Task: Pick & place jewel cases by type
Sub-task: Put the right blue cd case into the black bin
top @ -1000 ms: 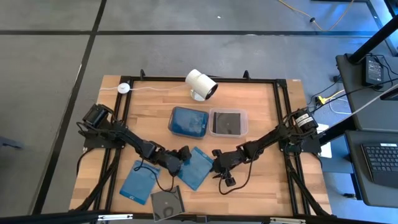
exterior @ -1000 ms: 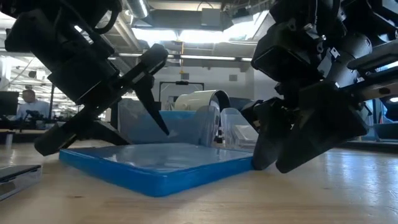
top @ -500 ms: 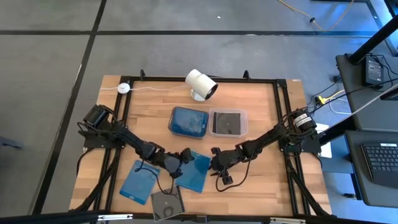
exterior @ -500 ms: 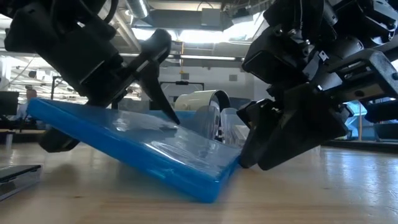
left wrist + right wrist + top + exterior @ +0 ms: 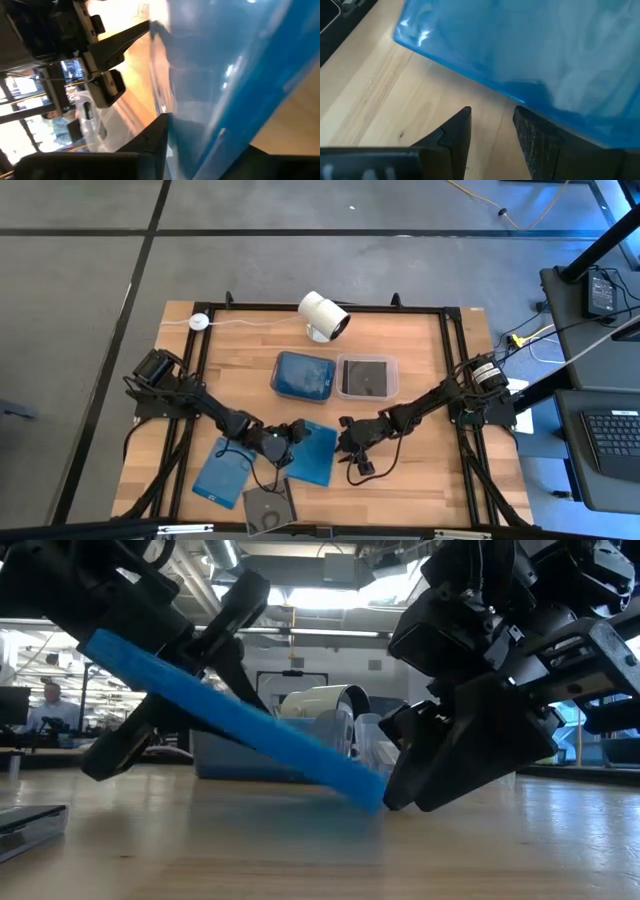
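bare table (image 5: 420, 470) beside right gripper (image 5: 343, 446)

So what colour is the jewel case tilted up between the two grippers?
Translucent blue jewel case; clearest in the low view.

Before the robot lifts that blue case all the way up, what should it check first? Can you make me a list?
1. Left claw pinching the tilted blue case: ok, fingers on both faces.
2. Case's low edge just above the table: ok.
3. Right claw braced at that low edge: ok, right against it.
4. Right claw holding anything: no.
5. Blue tub free of arms: ok.
6. Other blue case and dark case out of the way: ok.
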Robot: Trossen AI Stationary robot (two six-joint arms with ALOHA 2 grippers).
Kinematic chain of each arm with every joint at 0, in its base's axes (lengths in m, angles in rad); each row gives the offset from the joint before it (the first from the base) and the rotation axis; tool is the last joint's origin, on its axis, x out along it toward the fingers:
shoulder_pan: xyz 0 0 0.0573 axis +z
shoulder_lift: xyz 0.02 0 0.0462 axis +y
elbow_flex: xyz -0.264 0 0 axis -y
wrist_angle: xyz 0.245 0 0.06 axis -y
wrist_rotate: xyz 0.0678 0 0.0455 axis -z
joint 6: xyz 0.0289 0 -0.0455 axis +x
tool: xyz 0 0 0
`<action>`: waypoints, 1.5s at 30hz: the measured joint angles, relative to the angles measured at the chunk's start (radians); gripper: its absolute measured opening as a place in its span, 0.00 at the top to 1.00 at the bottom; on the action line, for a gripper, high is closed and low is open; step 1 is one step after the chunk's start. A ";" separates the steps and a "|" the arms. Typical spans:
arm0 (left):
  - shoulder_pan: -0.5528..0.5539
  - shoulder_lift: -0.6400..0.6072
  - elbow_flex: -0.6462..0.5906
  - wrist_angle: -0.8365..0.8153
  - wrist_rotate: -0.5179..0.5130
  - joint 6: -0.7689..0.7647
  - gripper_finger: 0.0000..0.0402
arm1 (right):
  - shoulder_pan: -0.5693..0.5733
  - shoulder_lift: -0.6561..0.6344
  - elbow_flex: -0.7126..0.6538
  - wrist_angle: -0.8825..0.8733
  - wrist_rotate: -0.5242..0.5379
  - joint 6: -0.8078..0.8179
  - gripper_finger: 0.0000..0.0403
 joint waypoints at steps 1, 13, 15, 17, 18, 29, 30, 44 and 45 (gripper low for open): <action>-0.004 0.000 0.000 0.002 -0.016 0.012 0.83 | 0.000 -0.007 0.000 -0.003 -0.006 0.000 0.61; -0.050 -0.001 0.000 0.205 -0.096 0.361 0.90 | -0.054 -0.271 -0.003 -0.222 -0.044 0.205 0.61; -0.053 -0.001 0.000 0.267 -0.082 0.437 0.90 | -0.077 -0.333 -0.002 -0.238 -0.061 0.214 0.61; -0.056 -0.001 0.000 0.325 -0.059 0.512 0.90 | -0.096 -0.396 -0.001 -0.250 -0.066 0.209 0.61; -0.056 -0.001 0.000 0.351 -0.047 0.546 0.90 | -0.101 -0.424 -0.001 -0.253 -0.066 0.201 0.61; -0.045 -0.001 0.000 0.474 0.042 0.835 0.91 | -0.124 -0.566 0.011 -0.194 -0.067 0.237 0.61; -0.041 -0.001 0.000 0.474 0.059 0.835 0.91 | -0.133 -0.555 0.023 -0.205 -0.081 0.265 0.61; -0.015 -0.001 0.000 0.484 0.172 0.840 0.91 | -0.229 -0.372 0.165 -0.289 -0.330 0.348 0.61; -0.015 -0.001 0.000 0.484 0.174 0.840 0.91 | -0.234 -0.360 0.173 -0.289 -0.340 0.361 0.61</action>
